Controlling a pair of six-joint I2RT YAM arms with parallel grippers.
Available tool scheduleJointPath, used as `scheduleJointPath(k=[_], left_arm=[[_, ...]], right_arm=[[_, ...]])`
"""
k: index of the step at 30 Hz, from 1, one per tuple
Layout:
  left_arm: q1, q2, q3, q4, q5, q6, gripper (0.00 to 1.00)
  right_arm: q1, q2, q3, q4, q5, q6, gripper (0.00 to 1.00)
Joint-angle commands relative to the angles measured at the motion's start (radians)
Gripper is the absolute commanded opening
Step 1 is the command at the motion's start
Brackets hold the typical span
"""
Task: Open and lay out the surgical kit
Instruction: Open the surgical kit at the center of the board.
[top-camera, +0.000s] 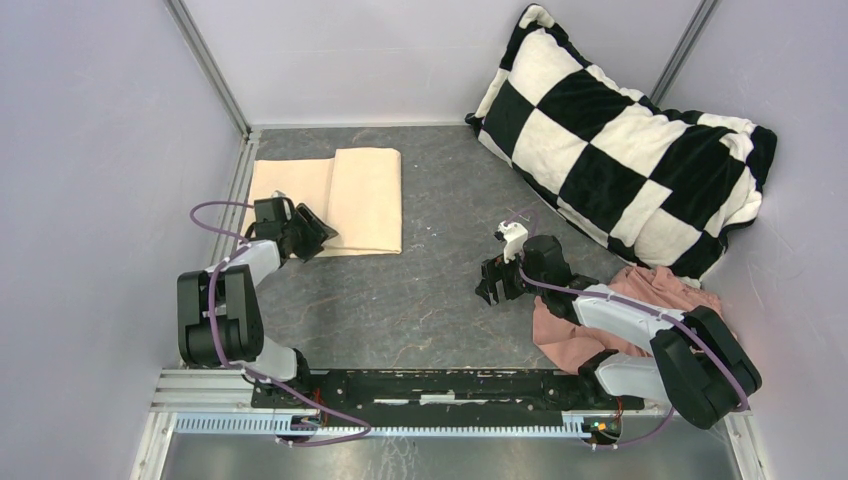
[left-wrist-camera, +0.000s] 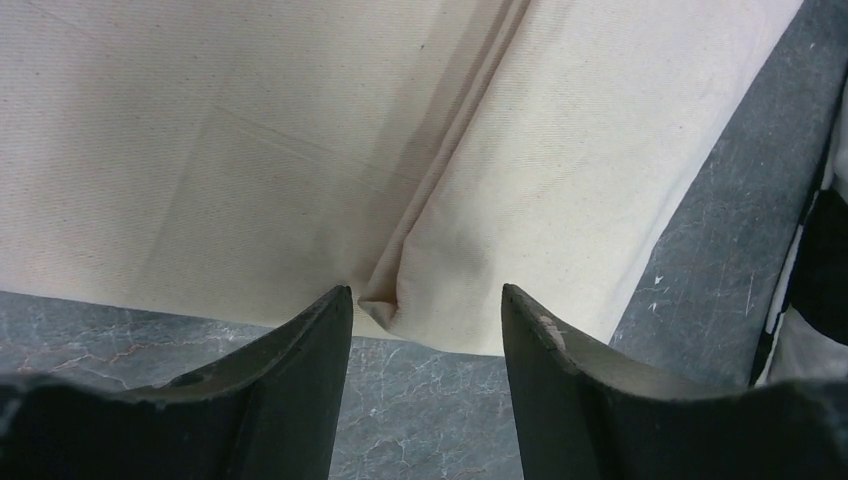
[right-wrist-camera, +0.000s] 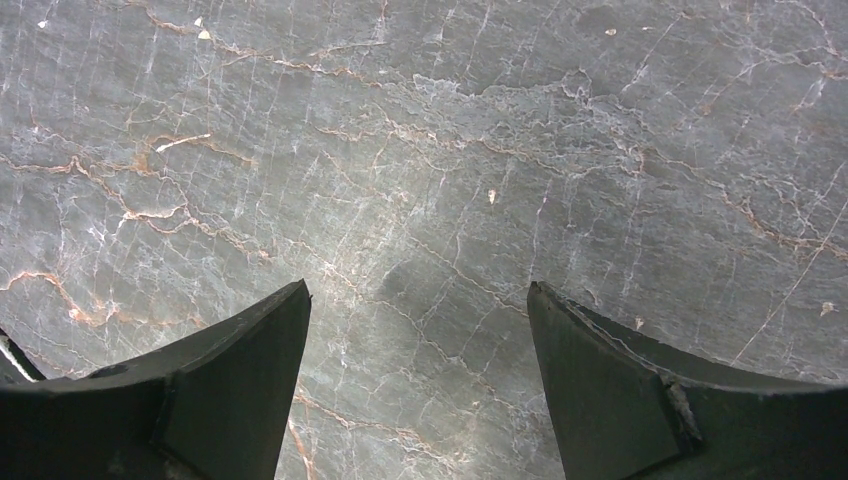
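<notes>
Currently, left gripper (left-wrist-camera: 425, 295) parted around the near fold corner of the beige cloth wrap (top-camera: 345, 195), ten o'clock on the table (top-camera: 430, 310).
Risk: a shallow closure slips off the fold; right gripper (right-wrist-camera: 418, 295) stands open, empty.

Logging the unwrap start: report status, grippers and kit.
Left gripper open, straddling fold corner of beige wrap. Right gripper open over the table. Wrap folded, no instruments showing. Pink cloth and pillow well clear.
</notes>
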Motion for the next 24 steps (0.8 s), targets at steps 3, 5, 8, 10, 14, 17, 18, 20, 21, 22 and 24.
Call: scheduleJointPath(k=[3,5,8,10,14,17,18,20,21,22,24], left_arm=[[-0.001,0.024,0.023,0.042,-0.019,-0.013,0.59],[-0.002,0.02,0.021,0.07,-0.011,-0.012,0.49],[-0.005,0.014,0.023,0.074,-0.001,-0.015,0.36],[-0.015,0.005,0.029,0.078,0.005,-0.015,0.25],[-0.084,-0.01,0.087,0.053,0.0,0.0,0.05],[-0.209,-0.029,0.161,0.013,-0.055,0.014,0.02],[-0.259,-0.027,0.195,-0.007,-0.08,0.019,0.02],[-0.353,-0.013,0.259,-0.04,-0.153,0.025,0.02],[-0.402,-0.001,0.287,-0.049,-0.177,0.026,0.02],[-0.446,0.018,0.32,-0.06,-0.195,0.027,0.02],[-0.544,0.069,0.382,-0.076,-0.245,0.026,0.02]], right_arm=[[-0.002,-0.01,0.036,0.005,0.012,-0.018,0.87],[-0.002,-0.009,0.037,0.003,0.011,-0.018,0.87],[-0.001,-0.009,0.038,0.004,0.011,-0.017,0.87],[-0.002,-0.009,0.039,0.003,0.01,-0.017,0.87],[-0.001,-0.026,0.042,-0.006,0.03,-0.015,0.87],[-0.002,-0.064,0.043,-0.023,0.08,-0.012,0.86],[-0.002,-0.079,0.041,-0.027,0.101,-0.011,0.87],[-0.003,-0.124,0.038,-0.04,0.147,-0.005,0.86],[-0.002,-0.144,0.035,-0.047,0.174,0.0,0.87],[-0.002,-0.171,0.029,-0.054,0.197,0.005,0.86],[-0.002,-0.222,0.017,-0.063,0.253,0.024,0.87]])
